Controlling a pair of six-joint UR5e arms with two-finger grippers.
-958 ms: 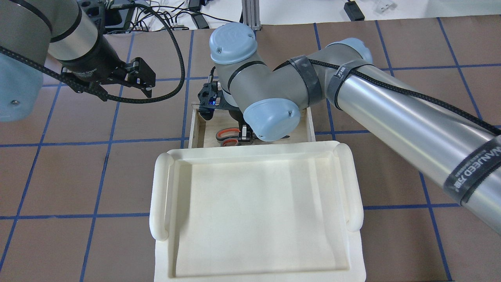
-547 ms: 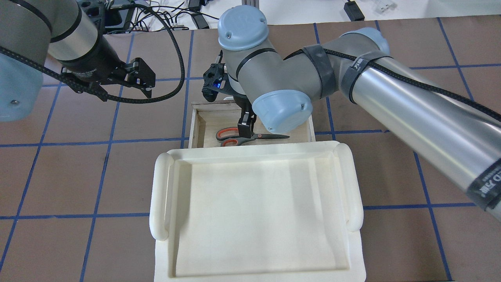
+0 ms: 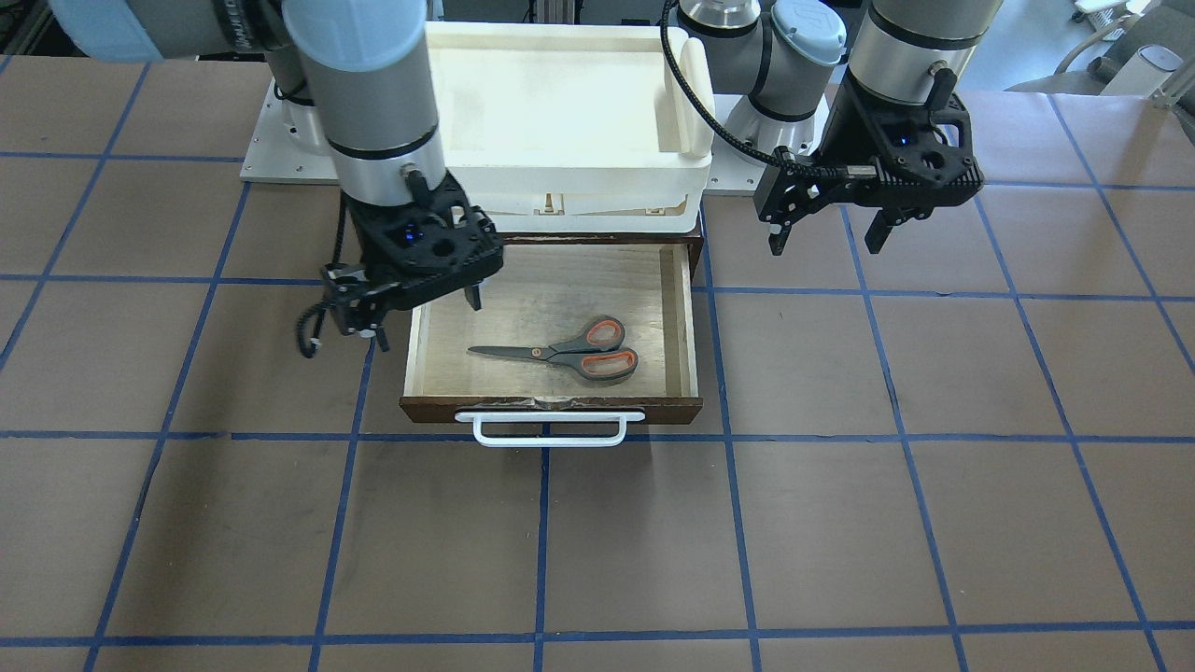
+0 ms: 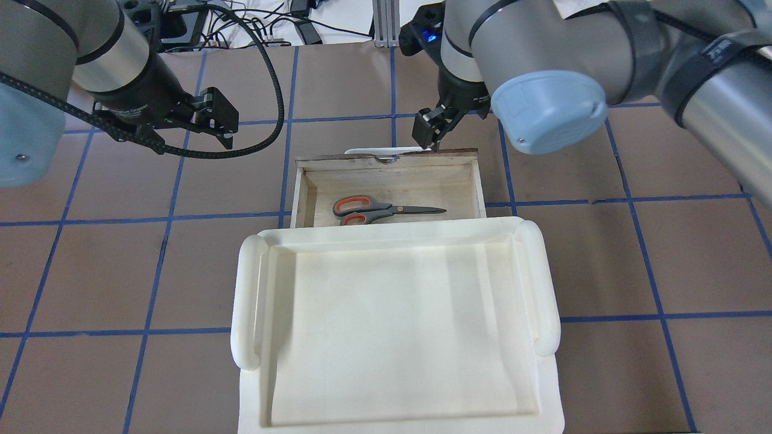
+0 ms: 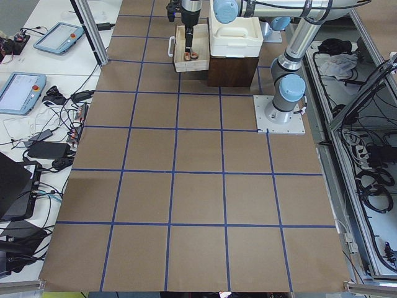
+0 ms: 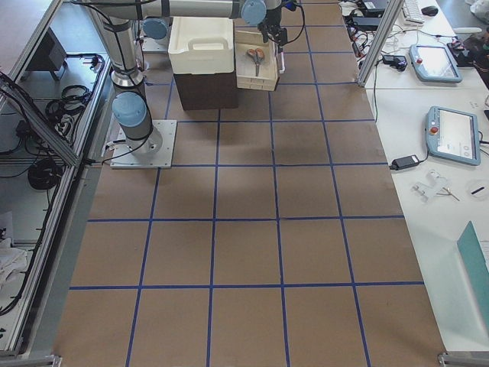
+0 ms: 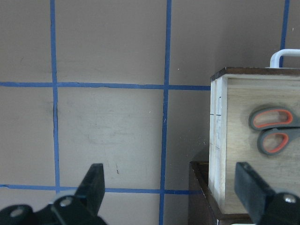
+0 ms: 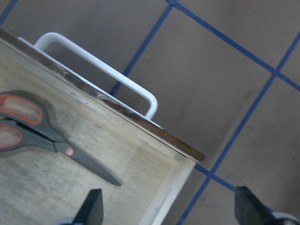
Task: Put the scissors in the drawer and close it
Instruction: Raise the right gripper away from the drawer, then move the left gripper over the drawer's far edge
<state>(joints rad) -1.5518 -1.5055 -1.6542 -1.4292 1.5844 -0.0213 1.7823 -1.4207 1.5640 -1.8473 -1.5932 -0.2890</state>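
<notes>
Right claw (image 3: pixel 422 315) agape, brown blue-gridded table (image 3: pixel 840 523)

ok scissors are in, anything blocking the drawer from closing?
Nothing visible. The scissors lie flat inside the drawer, nothing over its rim. The right gripper hovers open over a front corner, seemingly above the rim; the left gripper is off to the side.

The brown table surface (image 4: pixel 181 271) spreads under and around the left gripper (image 4: pixel 224 120), ruled into squares by blue tape lines (image 4: pixel 145 330). Beyond that gripper's fingertips, loose black cables (image 4: pixel 259 37) and an aluminium post (image 4: pixel 386 24) stand at the table's edge. Farther out on its side, a white bench (image 5: pixel 62 68) carries what look like teach pendants (image 5: pixel 59 38). The light is even and the shadows are soft.
</notes>
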